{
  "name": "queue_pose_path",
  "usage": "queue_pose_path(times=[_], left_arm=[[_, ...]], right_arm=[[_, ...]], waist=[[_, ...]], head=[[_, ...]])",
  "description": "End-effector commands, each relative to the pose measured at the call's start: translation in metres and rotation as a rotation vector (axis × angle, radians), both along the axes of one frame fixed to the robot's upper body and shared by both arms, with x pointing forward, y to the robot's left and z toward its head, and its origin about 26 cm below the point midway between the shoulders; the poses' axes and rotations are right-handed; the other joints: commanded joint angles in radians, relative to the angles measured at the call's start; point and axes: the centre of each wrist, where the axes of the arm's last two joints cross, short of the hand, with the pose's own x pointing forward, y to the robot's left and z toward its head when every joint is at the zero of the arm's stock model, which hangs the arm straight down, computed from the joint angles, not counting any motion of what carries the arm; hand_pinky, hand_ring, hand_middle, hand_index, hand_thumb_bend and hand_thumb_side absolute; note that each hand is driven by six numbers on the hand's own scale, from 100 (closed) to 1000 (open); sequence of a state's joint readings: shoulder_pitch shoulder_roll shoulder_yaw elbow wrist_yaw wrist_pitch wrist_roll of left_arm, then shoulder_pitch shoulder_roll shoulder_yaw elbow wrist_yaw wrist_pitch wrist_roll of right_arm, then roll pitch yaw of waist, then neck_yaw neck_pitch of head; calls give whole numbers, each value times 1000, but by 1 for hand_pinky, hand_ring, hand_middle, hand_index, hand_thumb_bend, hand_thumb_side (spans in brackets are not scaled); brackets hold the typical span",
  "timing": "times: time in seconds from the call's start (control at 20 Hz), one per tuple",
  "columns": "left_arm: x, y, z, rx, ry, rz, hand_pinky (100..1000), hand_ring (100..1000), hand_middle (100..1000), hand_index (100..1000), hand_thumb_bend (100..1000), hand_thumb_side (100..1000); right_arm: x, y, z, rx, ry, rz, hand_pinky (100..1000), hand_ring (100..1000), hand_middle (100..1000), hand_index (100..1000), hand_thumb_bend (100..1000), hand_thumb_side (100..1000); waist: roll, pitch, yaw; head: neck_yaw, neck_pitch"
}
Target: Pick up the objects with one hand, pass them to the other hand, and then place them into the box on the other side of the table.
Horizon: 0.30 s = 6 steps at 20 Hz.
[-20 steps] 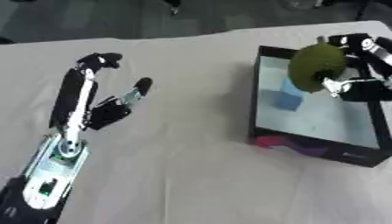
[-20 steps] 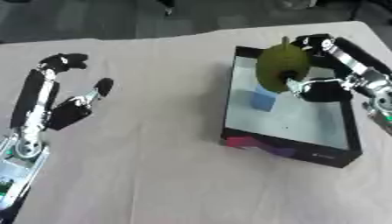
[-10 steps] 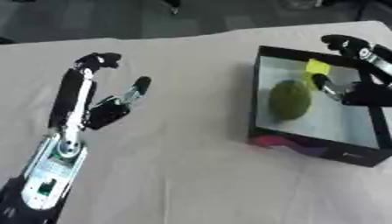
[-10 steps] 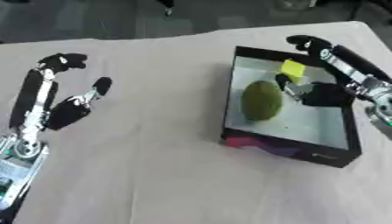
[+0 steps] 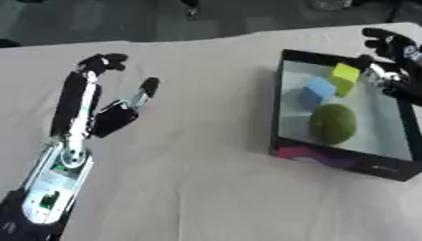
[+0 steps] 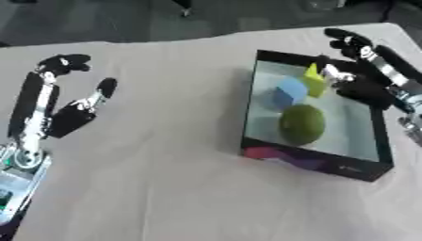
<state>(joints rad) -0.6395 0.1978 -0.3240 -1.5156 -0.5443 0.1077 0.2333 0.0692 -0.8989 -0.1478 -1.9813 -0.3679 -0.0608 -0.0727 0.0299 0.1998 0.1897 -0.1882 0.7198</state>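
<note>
— Where was the green ball (image 5: 333, 124)?
— In the black box (image 5: 339, 159), near a blue cube (image 5: 316, 92) and yellow block (image 5: 344, 79).
— And the hands?
— Right hand (image 6: 360, 70) open above the box; left hand (image 5: 103, 106) open over the table (image 5: 190, 179), empty

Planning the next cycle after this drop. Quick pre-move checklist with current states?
1. Green round object released and lying inside the box: ok.
2. Right hand open, holding nothing, above the box's far side: ok.
3. Left hand open and empty over the table: ok.
4. Blue cube and yellow block inside the box: ok.
5. Another object on the table to pick: not ok, none visible.
</note>
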Motion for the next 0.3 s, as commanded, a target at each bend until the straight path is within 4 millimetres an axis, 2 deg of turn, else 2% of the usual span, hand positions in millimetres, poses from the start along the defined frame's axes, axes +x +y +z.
queue_pose_path(times=[0.05, 0.1, 0.15, 0.3], left_arm=[[-1, 24, 23, -50, -61, 54, 838, 747, 620, 785, 496, 748], [-1, 32, 28, -70, -72, 75, 847, 747, 621, 783, 463, 776], [-2, 41, 32, -96, -78, 96, 853, 748, 623, 783, 441, 790], [-6, 68, 40, -201, -75, 138, 882, 754, 639, 787, 399, 795]], right_arm=[[-6, -6, 7, 187, -82, 68, 1000, 1000, 1000, 1000, 100, 584], [-8, -9, 5, 225, -99, 75, 1000, 1000, 1000, 1000, 100, 525], [-11, -11, 1, 253, -114, 81, 1000, 1000, 1000, 1000, 100, 509], [-18, -15, -14, 304, -149, 90, 1000, 1000, 1000, 1000, 100, 518]], waist=[[-8, -16, -2], [-11, -15, -3], [-14, -15, -4], [-24, -11, -3]], head=[[29, 0], [38, -2], [47, -4], [76, -7]])
